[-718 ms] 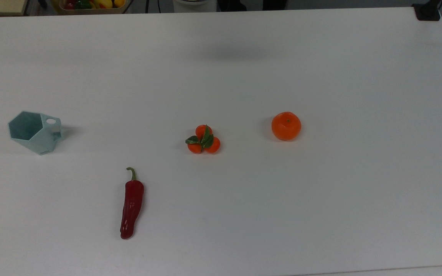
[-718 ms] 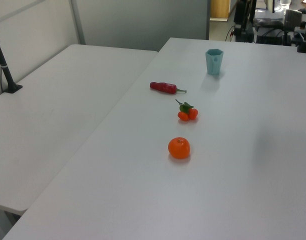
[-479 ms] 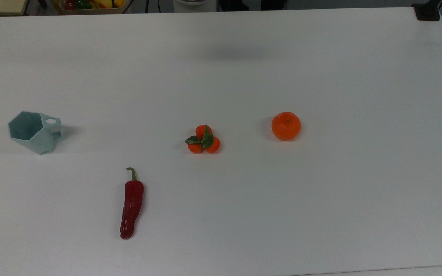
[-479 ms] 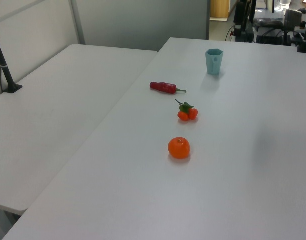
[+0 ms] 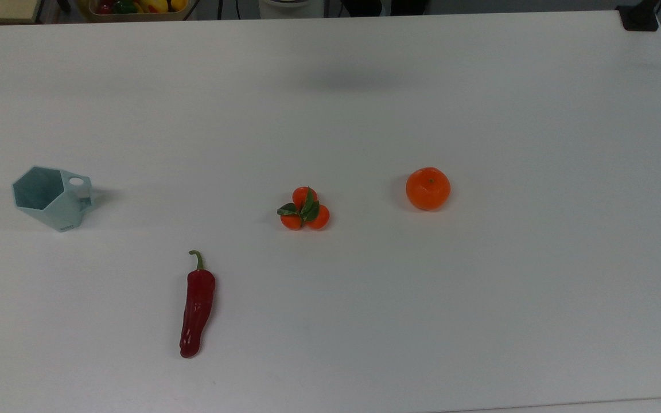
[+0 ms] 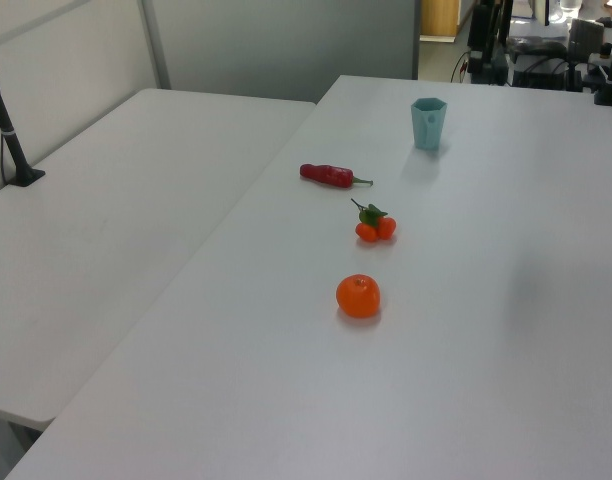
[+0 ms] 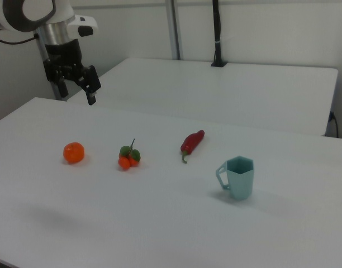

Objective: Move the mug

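Observation:
The pale teal faceted mug [image 5: 52,198] stands upright at the top view's left, its small handle turned toward the table's middle. It also stands at the far end of the table in the left view [image 6: 427,123] and nearest the camera in the right view [image 7: 239,178]. My gripper [image 7: 77,94] hangs high above the table at the right view's left, beyond the orange and far from the mug. It is open and holds nothing.
On the white table [image 5: 479,298] lie an orange [image 5: 428,188], a cluster of small leafy oranges [image 5: 304,209] and a red chili pepper [image 5: 196,304]. A second white table [image 6: 116,220] adjoins it, with a black post [image 6: 6,120]. A fruit basket [image 5: 135,7] sits past the far edge.

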You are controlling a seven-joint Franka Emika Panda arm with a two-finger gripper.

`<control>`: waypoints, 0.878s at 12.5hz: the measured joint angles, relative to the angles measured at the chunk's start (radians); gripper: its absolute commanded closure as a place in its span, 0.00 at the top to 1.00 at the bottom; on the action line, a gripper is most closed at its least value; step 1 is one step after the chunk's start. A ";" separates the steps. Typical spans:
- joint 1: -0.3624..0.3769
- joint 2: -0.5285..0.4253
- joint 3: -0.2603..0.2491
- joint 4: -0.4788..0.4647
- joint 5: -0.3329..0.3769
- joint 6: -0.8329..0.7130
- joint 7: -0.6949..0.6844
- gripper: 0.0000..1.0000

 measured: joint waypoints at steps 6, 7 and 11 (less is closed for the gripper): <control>0.000 0.001 0.000 -0.004 0.000 0.000 -0.008 1.00; 0.000 0.002 0.000 -0.004 0.000 0.000 0.003 1.00; -0.001 0.007 -0.001 -0.002 0.000 0.012 0.269 1.00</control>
